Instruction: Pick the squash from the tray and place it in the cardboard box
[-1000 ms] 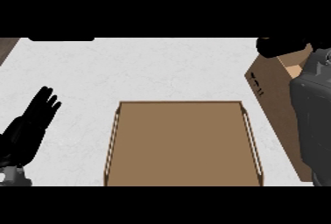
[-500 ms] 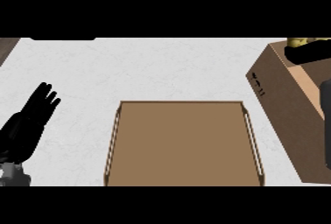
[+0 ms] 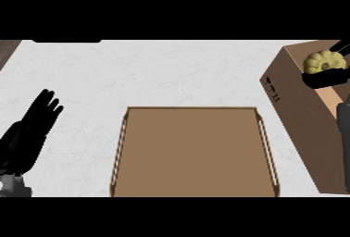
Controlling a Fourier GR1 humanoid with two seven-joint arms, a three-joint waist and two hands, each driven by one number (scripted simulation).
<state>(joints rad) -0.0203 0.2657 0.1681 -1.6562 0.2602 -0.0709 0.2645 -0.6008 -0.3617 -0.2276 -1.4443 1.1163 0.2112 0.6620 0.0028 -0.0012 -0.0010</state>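
Observation:
The yellow ridged squash is at the open top of the cardboard box on the right. My right hand is curled round it: one black finger lies across just below it, another shows above it at the view's right edge. The grey right forearm runs down that edge. The brown tray lies in the middle with nothing on it. My left hand rests open at the far left, fingers pointing up, well apart from the tray.
The light counter stretches behind the tray and to its left. The box stands close to the tray's right rim. A dark strip shows at the counter's far edge.
The right hand has pulled towards the right edge, uncovering the box's top. The squash has come into sight and moved lower, into the box's opening. The left hand has barely moved.

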